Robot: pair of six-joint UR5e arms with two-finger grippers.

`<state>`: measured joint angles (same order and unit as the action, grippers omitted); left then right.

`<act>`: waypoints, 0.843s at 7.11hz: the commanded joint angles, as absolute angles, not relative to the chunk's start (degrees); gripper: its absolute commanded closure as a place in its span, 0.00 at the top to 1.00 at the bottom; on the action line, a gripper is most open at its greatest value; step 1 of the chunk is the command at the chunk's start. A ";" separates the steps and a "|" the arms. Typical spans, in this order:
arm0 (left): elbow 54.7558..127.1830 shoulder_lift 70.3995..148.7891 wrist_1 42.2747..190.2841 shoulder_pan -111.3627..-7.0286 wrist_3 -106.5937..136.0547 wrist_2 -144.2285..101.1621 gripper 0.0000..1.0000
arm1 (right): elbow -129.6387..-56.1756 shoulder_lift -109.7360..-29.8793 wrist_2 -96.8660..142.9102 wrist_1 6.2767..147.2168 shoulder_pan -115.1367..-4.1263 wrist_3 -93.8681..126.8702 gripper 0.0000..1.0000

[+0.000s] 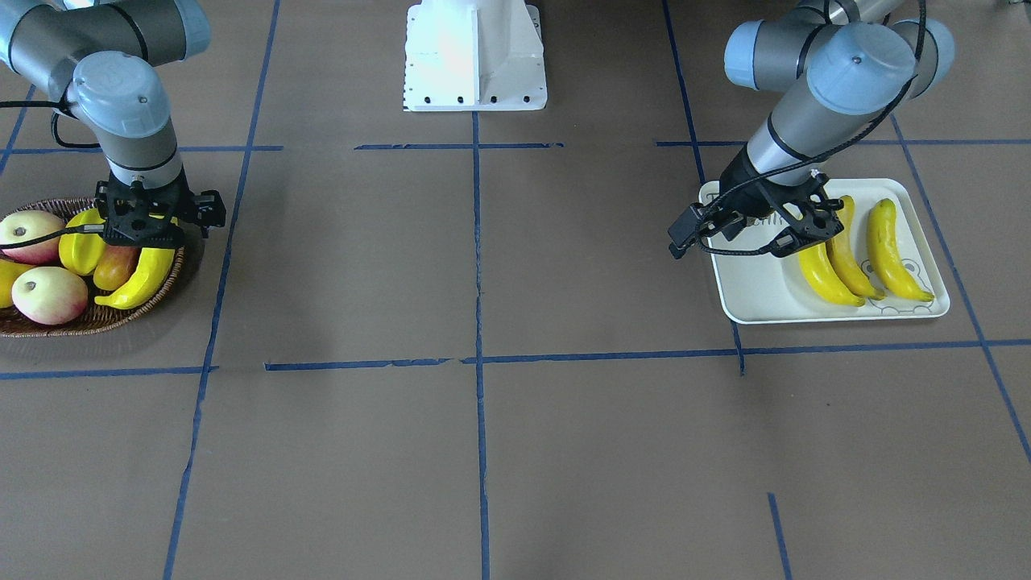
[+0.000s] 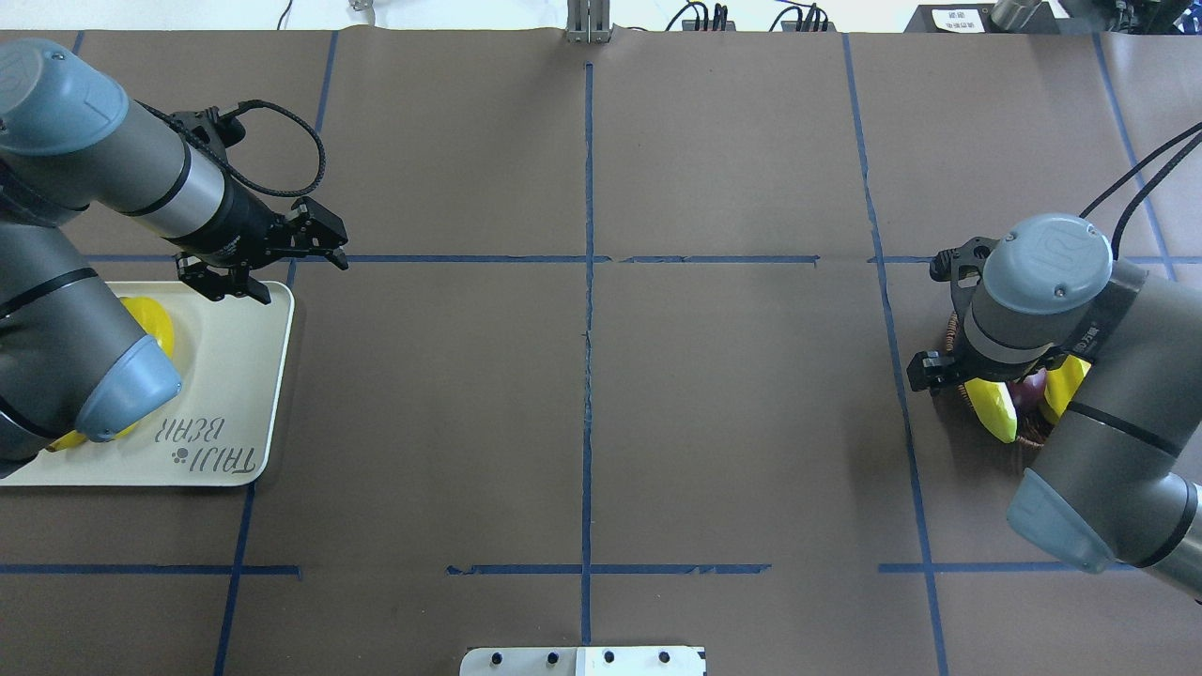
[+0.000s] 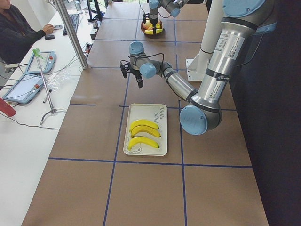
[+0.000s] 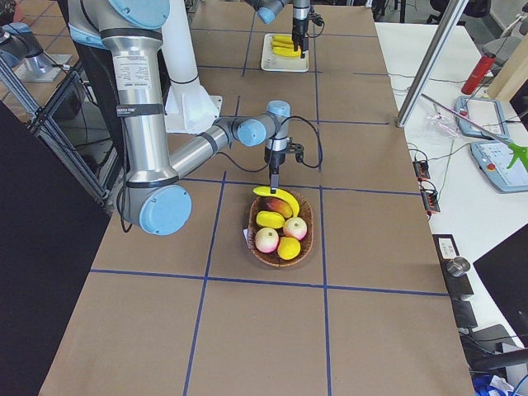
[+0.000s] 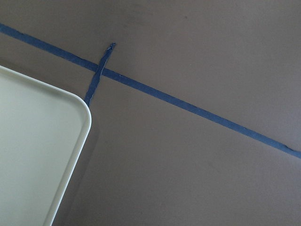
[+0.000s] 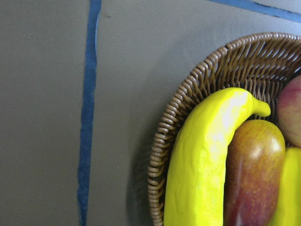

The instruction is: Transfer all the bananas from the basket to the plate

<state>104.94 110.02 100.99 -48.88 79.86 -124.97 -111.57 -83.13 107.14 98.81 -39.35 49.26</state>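
You had open table (image 1: 483, 266) between basket (image 1: 105, 322) and plate (image 1: 753, 290), bare plate floor at nine o'clock of its three bananas (image 1: 847, 262) in the front-facing view, and apples (image 1: 50, 294) crowding the basket.

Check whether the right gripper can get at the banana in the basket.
Probably yes. The right gripper hangs just above the banana, which lies on top along the basket rim, uncovered. A reddish fruit presses against one side, so finger room there looks tight.
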 commanded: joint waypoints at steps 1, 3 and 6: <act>104.94 110.04 100.99 -48.87 79.89 -124.98 1.00 | -111.53 -83.32 107.14 99.14 -39.20 49.04 0.72; 104.94 110.04 100.99 -48.87 79.89 -124.98 1.00 | -111.53 -83.76 107.14 99.14 -39.29 49.04 0.68; 104.94 110.04 100.99 -48.87 79.89 -124.98 1.00 | -111.71 -84.20 107.05 99.14 -39.29 49.04 0.54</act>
<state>104.94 110.04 100.99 -48.87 79.89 -124.98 -111.65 -84.12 107.08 99.14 -39.29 49.04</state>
